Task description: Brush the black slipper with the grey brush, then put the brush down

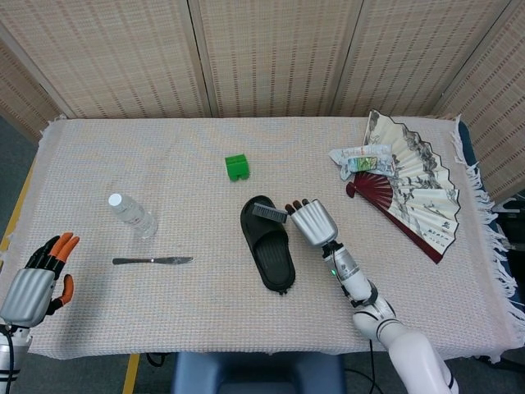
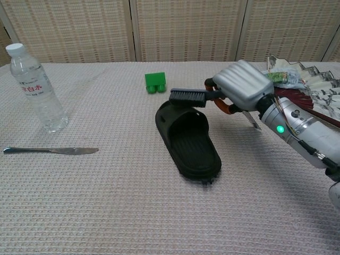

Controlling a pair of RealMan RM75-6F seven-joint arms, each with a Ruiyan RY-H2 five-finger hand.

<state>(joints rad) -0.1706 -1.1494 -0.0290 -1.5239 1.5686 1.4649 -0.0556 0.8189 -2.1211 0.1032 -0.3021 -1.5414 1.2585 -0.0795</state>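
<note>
The black slipper [image 1: 269, 243] [image 2: 190, 138] lies near the middle of the table, toe end toward the far side. My right hand [image 1: 310, 222] [image 2: 242, 86] grips the grey brush [image 1: 270, 212] [image 2: 187, 97] by its handle, bristles down on the slipper's strap at the far end. My left hand [image 1: 37, 277] hangs off the table's front left edge with fingers apart and nothing in it; the chest view does not show it.
A green block [image 1: 236, 167] [image 2: 155, 82] sits behind the slipper. A water bottle [image 1: 132, 214] [image 2: 35, 87] and a table knife [image 1: 152, 260] [image 2: 50, 151] lie to the left. A folding fan [image 1: 414, 186] and a small packet [image 1: 361, 158] are at the right.
</note>
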